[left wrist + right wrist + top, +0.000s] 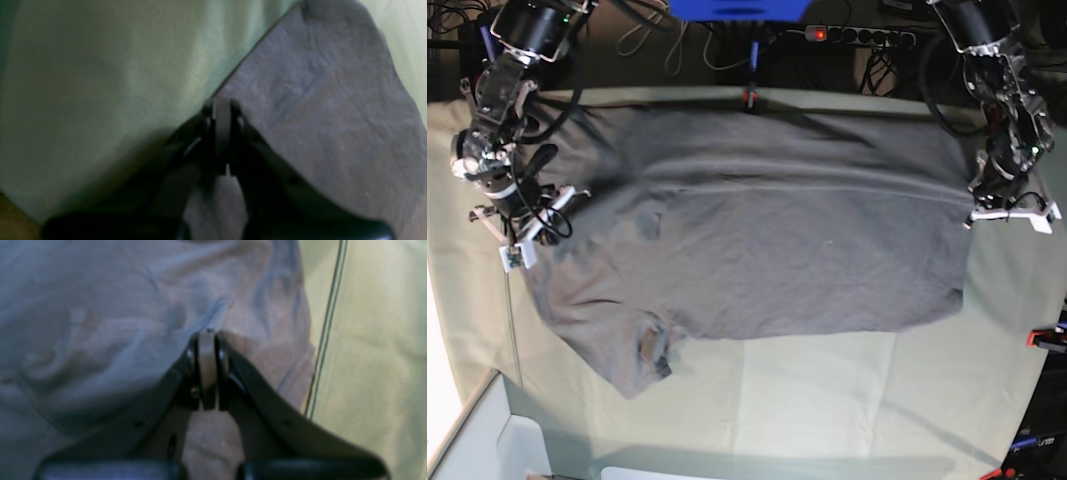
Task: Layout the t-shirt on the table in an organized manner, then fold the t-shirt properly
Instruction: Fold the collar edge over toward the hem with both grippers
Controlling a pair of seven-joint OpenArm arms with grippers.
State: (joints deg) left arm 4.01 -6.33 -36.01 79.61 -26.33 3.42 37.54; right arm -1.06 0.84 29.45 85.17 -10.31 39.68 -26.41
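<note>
The grey t-shirt (757, 250) lies spread out across the pale green table (827, 400), wrinkled, with a bunched patch near its front left. My left gripper (977, 212) is at the shirt's right edge. In the left wrist view its jaws (222, 101) stand close together, pinching the edge of the t-shirt (317, 100) just over the table (100, 83). My right gripper (532, 238) is at the shirt's left edge. The right wrist view shows it (206, 335) shut on a raised fold of the t-shirt (100, 323), with the table (383, 340) beside it.
Red clamps hold the table cloth at the back edge (749, 97) and at the right edge (1042, 338). A power strip (857, 35) and cables lie behind the table. A white box (487, 440) sits at the front left corner.
</note>
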